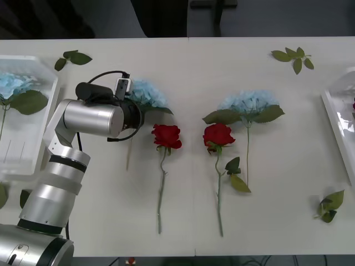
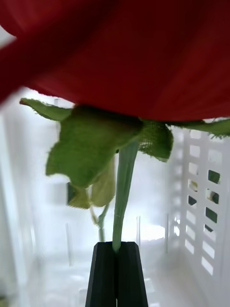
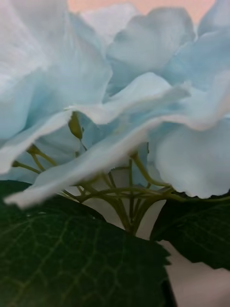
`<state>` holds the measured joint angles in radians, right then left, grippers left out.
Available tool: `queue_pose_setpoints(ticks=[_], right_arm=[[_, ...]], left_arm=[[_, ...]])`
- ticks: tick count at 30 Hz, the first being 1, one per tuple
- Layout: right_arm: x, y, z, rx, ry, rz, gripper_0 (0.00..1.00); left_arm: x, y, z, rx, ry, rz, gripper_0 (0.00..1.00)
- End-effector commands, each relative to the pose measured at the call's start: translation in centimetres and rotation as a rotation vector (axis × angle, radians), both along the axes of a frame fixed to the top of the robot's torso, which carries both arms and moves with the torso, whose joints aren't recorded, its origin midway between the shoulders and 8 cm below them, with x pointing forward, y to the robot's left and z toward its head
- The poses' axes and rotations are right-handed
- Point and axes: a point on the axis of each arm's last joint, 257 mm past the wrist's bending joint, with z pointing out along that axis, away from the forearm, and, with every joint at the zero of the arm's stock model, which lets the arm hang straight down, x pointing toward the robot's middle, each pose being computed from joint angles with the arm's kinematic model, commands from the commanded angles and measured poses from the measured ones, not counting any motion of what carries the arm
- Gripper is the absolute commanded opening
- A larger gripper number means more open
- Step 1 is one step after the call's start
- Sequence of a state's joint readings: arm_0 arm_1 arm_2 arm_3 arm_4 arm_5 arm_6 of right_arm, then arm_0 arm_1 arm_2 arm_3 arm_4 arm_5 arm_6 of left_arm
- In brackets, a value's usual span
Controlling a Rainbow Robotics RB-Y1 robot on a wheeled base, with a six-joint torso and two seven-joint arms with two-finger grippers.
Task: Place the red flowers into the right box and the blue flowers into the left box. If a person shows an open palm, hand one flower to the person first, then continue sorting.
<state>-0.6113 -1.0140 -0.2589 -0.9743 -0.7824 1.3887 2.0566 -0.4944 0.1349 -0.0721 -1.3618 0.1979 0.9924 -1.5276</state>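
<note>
Right end effector (image 2: 115, 249) clamped tight on red rose stem (image 2: 123, 192) over right box (image 2: 201, 201); thin stem may twist, slip. Left end effector state untellable, close against hydrangea (image 3: 115, 96); leaves may foul grip.

The white tabletop (image 1: 188, 66) carries two red roses (image 1: 167, 136) and two blue hydrangeas (image 1: 249, 103) mid-table. Loose leaf sprigs (image 1: 294, 57) lie near its corners. White trays (image 1: 39, 138) sit at both ends.

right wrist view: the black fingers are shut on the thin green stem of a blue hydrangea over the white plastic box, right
Not quite. In the right wrist view the black fingers are shut on the thin green stem of a red rose, not a blue hydrangea. The white plastic box behind it is right.
</note>
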Motion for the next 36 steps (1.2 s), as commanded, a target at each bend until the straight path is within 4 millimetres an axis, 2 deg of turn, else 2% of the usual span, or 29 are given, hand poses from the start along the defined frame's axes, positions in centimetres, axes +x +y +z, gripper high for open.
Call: queue_pose_setpoints(ticks=[1, 5, 11, 13, 15, 16, 17, 18, 20, 22, 25, 29, 30, 32, 33, 35, 36], right_arm=[[0.4, -1.1, -1.3, -0.054, -0.001, 0.075, 0.0], [0.1, -1.4, -3.5, -0.066, 0.026, 0.079, 0.0], [0.0, -0.5, -6.0, -0.061, 0.06, 0.086, 0.0], [0.1, -0.2, -6.6, -0.055, 0.061, 0.089, 0.04], [0.2, 0.0, -6.9, -0.056, 0.063, 0.091, 0.14], [0.2, 0.0, -6.9, -0.059, 0.063, 0.092, 0.14], [0.2, 0.0, -6.9, -0.059, 0.063, 0.092, 0.14], [0.3, 0.1, -7.1, -0.059, 0.066, 0.094, 0.72], [0.1, 0.2, -7.2, -0.054, 0.073, 0.096, 0.94], [0.2, 0.6, -7.1, -0.043, 0.072, 0.101, 1.0], [0.4, 1.6, -5.9, -0.026, 0.068, 0.132, 1.0], [0.9, 4.1, -2.5, 0.015, 0.037, 0.194, 1.0], [1.1, 5.2, -1.0, 0.029, 0.022, 0.22, 1.0], [1.2, 6.1, 0.4, 0.032, 0.008, 0.245, 1.0], [1.3, 7.1, 1.7, 0.035, -0.003, 0.269, 1.0], [1.2, 8.4, 2.7, 0.049, -0.008, 0.288, 1.0], [1.0, 10.4, 3.7, 0.083, -0.007, 0.306, 1.0]], left_arm=[[0.8, 0.6, 1.4, 0.018, -0.029, -0.01, 0.0], [0.9, 1.4, 2.4, 0.017, -0.036, 0.001, 0.0], [-0.9, 4.6, 7.3, 0.062, -0.002, 0.022, 0.0], [-1.5, 5.8, 9.3, 0.07, -0.001, 0.033, 0.0], [-2.0, 6.9, 10.9, 0.08, 0.0, 0.043, 0.0], [-2.3, 7.7, 12.1, 0.085, -0.001, 0.051, 0.0], [-2.3, 7.7, 12.1, 0.085, -0.001, 0.051, 0.0], [-2.9, 9.4, 13.9, 0.09, 0.0, 0.074, 0.0], [-3.5, 10.9, 15.2, 0.089, 0.007, 0.092, 0.0], [-3.8, 11.7, 15.4, 0.069, 0.018, 0.098, 0.0], [-4.3, 12.6, 14.3, 0.058, 0.033, 0.115, 0.0], [-4.2, 12.4, 12.4, 0.031, 0.004, 0.122, 0.0], [-4.0, 12.1, 11.8, 0.024, -0.015, 0.118, 0.37], [-3.9, 11.9, 11.2, 0.018, -0.041, 0.115, 0.86], [-3.8, 11.6, 10.8, 0.012, -0.058, 0.108, 1.0], [-3.8, 11.3, 10.1, 0.014, -0.072, 0.097, 1.0], [-4.1, 10.6, 9.1, 0.02, -0.075, 0.078, 1.0]])
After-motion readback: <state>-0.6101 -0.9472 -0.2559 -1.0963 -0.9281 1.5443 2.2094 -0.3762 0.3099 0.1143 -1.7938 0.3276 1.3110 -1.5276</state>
